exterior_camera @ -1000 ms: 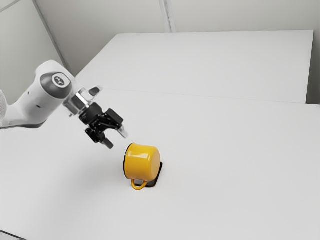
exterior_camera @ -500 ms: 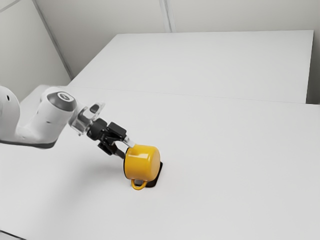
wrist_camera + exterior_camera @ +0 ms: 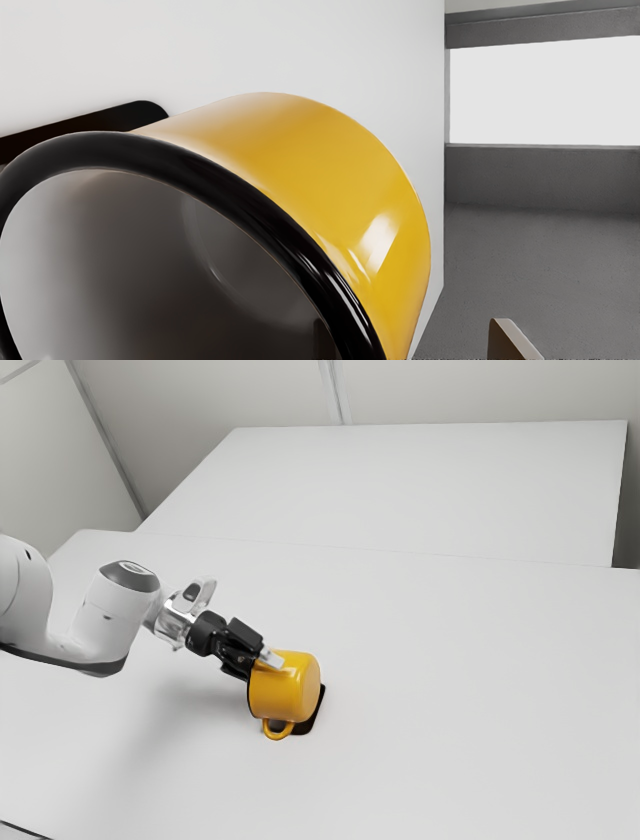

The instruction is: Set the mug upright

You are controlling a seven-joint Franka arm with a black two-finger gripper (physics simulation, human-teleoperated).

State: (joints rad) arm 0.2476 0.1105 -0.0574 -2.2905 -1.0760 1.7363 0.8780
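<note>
Tabletop [image 3: 450,660], pale, spreads under the white arm [image 3: 120,610]. The claw [image 3: 254,663] has its fingers apart, one [image 3: 325,337] inside the mouth of the yellow mug [image 3: 285,685], one [image 3: 507,342] outside. The mug lies on its side, a flat black piece [image 3: 316,713] just beside it, its handle [image 3: 278,734] smallest.

The mug [image 3: 290,695] lies on its side on the table [image 3: 460,670], mouth toward the exterior view's left, base toward its right, handle [image 3: 278,734] on the near side. A flat piece [image 3: 314,714] lies beside the mug, at its near right. The fingers [image 3: 271,658] are at the mug's far left, its wall between them. A wall [image 3: 450,390] stands at the far side.
</note>
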